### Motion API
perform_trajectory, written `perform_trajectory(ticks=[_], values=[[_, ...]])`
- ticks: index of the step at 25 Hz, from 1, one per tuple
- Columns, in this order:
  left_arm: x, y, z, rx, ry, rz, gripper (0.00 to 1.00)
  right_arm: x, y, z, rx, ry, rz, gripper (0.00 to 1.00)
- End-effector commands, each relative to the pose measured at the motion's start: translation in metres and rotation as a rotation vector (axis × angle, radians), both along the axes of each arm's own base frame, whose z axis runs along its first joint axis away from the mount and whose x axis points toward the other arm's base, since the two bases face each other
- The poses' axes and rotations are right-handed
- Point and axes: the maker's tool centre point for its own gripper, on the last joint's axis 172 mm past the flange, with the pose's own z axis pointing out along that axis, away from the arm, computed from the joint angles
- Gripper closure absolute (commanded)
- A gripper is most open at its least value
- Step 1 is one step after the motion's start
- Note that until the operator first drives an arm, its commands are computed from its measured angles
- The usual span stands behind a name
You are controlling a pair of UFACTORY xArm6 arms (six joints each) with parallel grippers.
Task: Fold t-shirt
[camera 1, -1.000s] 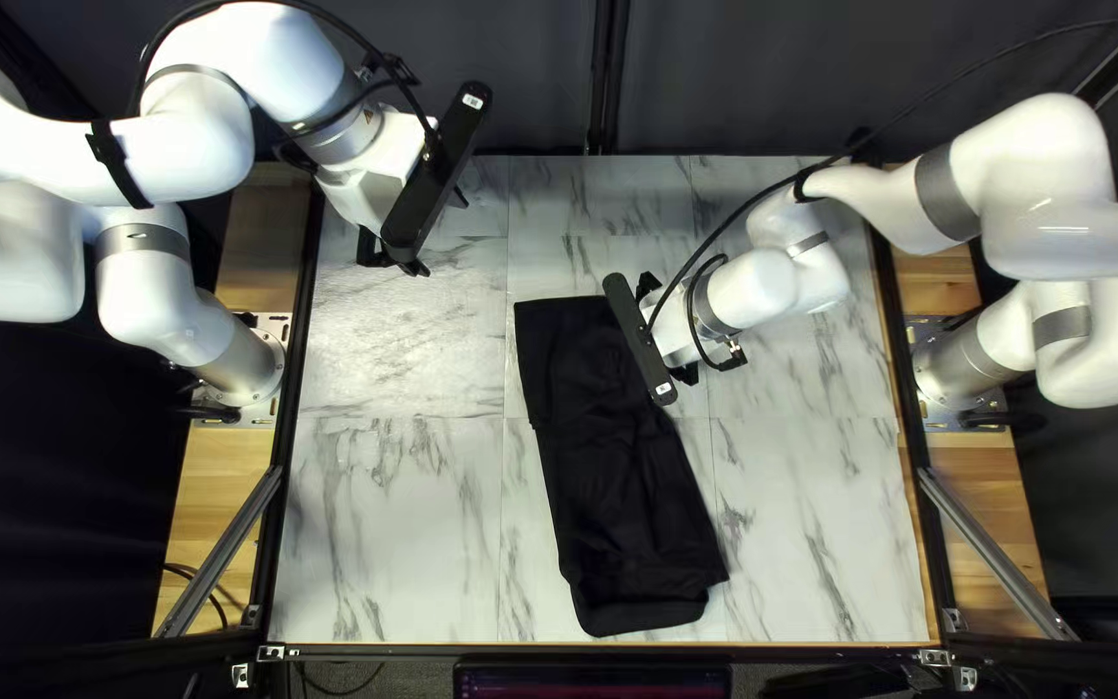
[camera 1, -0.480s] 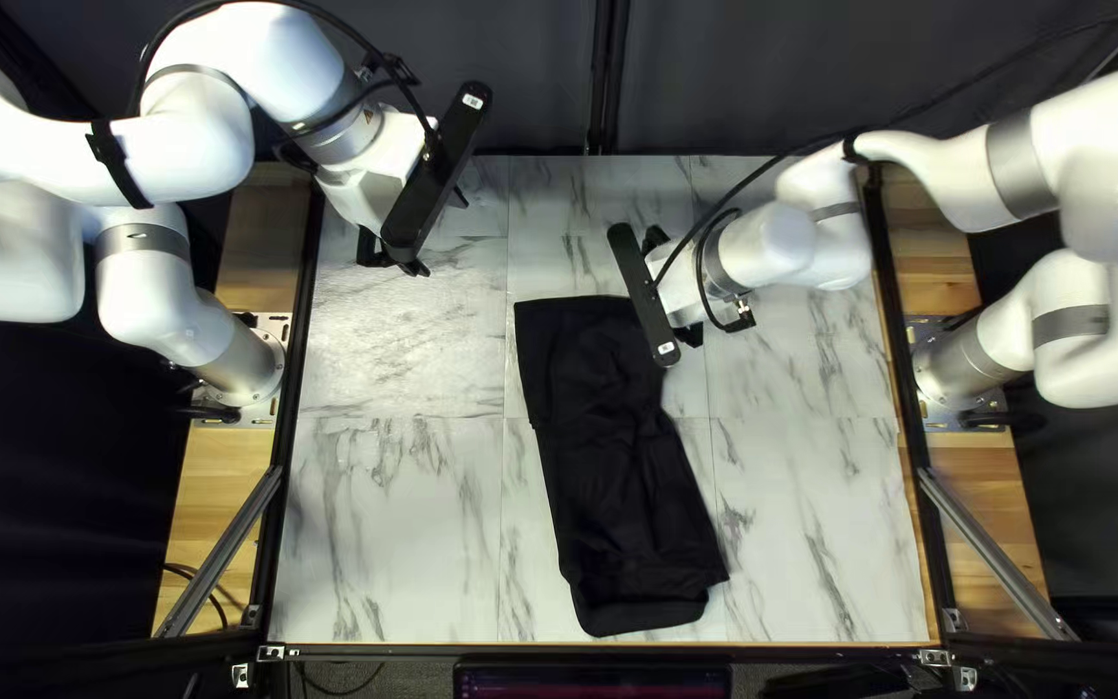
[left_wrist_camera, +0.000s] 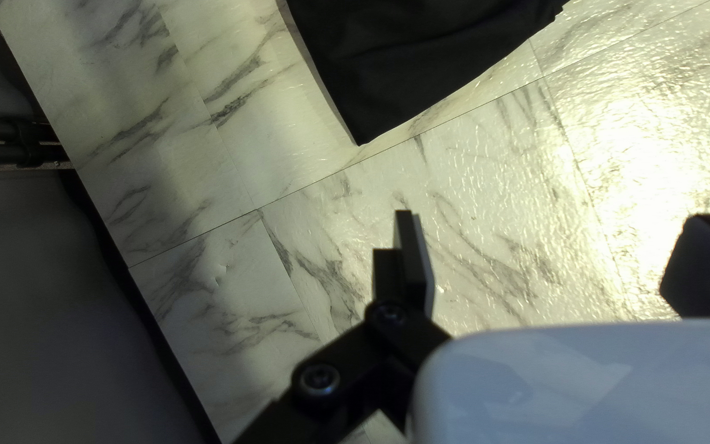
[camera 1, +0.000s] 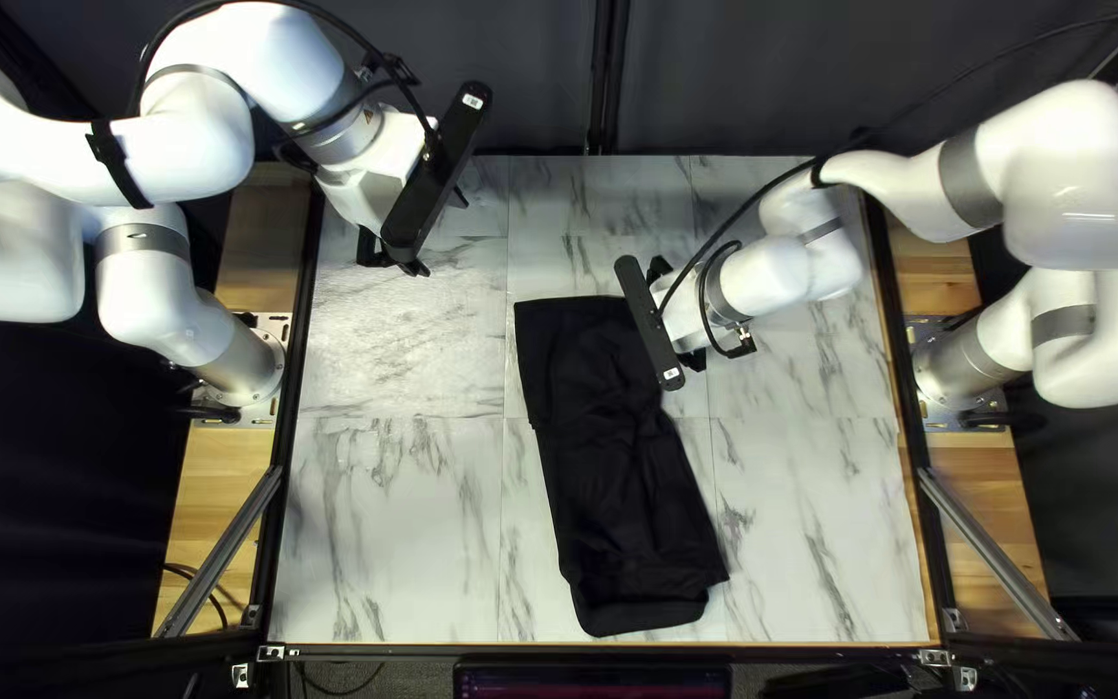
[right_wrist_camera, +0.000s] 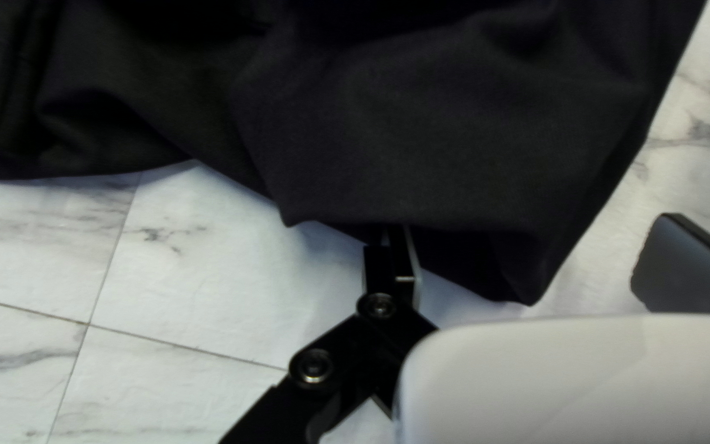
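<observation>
Right end effector (right_wrist_camera: 536, 224) spread wide at the far-right part of the black t-shirt (camera 1: 611, 479); a shirt corner sits between its fingers, one finger (right_wrist_camera: 380, 267) with its tip hidden by the cloth edge, the other (right_wrist_camera: 684, 267) apart from the cloth; so no pinch. Whether that hidden tip is under the fabric or just behind it, can't tell. Placement reads as lining up on the loose edge, fingers straddling so a close would catch it.

Left end effector (left_wrist_camera: 556, 218) also spread, holding nothing; it hangs over the counter (camera 1: 391, 518) to the left of the shirt's far end, off the cloth; probably parked there to leave the right arm (camera 1: 766, 278) room while staying in reach for a two-corner lift.

Shirt lies on the counter between the two arm bases, as a long narrow strip slanting toward the near edge; looks like the lengthwise folding is mostly in, judging by the shape; right side is uneven, with creases, so likely step is tidying or gathering that far end ahead of a crosswise fold.

Next: close on the corner, check all wanted layers are in, lift gently; risk is catching only the top layer, or dragging the strip askew; thin, limp cloth should slump if held at one point.
</observation>
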Motion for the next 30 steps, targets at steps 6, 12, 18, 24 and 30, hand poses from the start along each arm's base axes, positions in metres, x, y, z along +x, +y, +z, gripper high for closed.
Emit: perform_trajectory(ticks=[6,12,18,24,30], values=[[0.0,0.0,0.0,0.0,0.0,0.0,0.0,-0.002,-0.05,0.025,-0.02,0.003,-0.023,0.0],[0.0,0.0,0.0,0.0,0.0,0.0,0.0,-0.009,-0.036,0.029,-0.034,-0.004,-0.034,0.0],[0.0,0.0,0.0,0.0,0.0,0.0,0.0,-0.007,-0.007,0.012,-0.024,-0.012,-0.025,0.0],[0.0,0.0,0.0,0.0,0.0,0.0,0.0,-0.004,-0.028,0.002,-0.021,-0.003,-0.018,0.0],[0.0,0.0,0.0,0.0,0.0,0.0,0.0,-0.005,-0.051,0.021,-0.037,0.006,-0.031,0.0]])
